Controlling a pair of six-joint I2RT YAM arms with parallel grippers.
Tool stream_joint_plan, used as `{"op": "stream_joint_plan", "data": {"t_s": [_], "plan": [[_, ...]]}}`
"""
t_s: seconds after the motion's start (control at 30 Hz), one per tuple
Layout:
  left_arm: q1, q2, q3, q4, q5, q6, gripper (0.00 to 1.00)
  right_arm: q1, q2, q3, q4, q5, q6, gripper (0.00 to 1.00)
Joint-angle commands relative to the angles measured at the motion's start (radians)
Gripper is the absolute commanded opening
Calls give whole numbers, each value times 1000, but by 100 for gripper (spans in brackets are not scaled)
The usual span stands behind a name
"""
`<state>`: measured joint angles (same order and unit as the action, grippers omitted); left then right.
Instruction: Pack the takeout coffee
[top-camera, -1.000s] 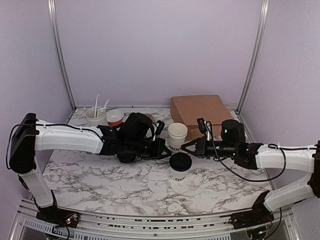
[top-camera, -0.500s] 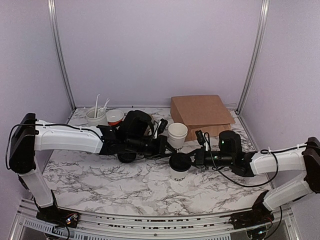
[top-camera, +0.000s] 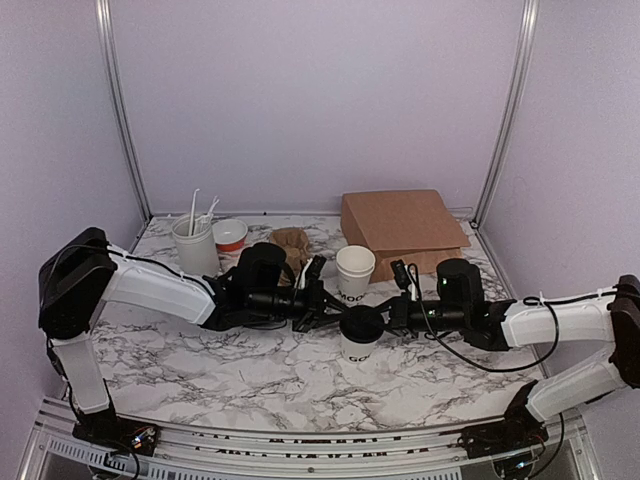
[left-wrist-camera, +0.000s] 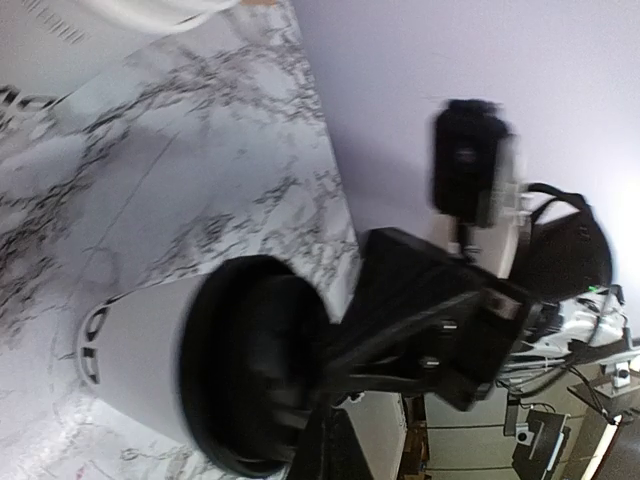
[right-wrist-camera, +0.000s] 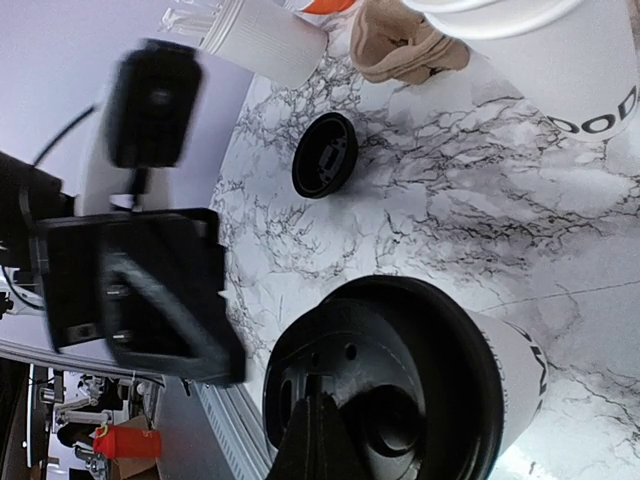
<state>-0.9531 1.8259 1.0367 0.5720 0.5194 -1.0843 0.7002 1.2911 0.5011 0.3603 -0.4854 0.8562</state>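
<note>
Right claw (right-wrist-camera: 318, 405) right over the takeout coffee (top-camera: 358, 345), tips pressed together, gripping nothing!

Left claw (top-camera: 328, 310) noses in from the coffee's other side, also shut. The coffee stands upright on the marble table (top-camera: 250, 370), lid on, not yet packed. I'd call this pressing the lid down onto the cup. Next, someone needs jaws spread and set around the cup wall below the lid. It's tight behind the coffee: a lidless cup (top-camera: 354, 268) sits just there, the brown bag (top-camera: 400, 222) beyond it, mouth not visible. Open marble lies on the coffee's near side, so lifting straight up looks safest.
</note>
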Motion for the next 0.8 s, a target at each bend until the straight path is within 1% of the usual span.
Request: {"op": "stream_joint_plan", "data": {"t_s": [0.0,0.17,0.33,0.43,0.53,0.63,0.77], "plan": [[10,111,-52,121,52,-98,0,-8,-8,6,-67,27,-10,0],[12,91,-55,86,24,-93,0,-14,-17,32,-89,22,-24,0],[12,58,-28,4,1,-48,0,-19,-40,97,-108,5,-53,0],[11,56,-14,-29,-7,-31,0,-18,-83,165,-118,-1,-82,0],[11,57,-12,-35,-8,-29,0,-18,-129,194,-136,39,-110,0],[10,56,-8,-37,-9,-27,0,-28,-120,163,-126,36,-105,0],[10,53,2,-46,-9,-22,0,-37,-39,31,-12,-10,-30,0]]}}
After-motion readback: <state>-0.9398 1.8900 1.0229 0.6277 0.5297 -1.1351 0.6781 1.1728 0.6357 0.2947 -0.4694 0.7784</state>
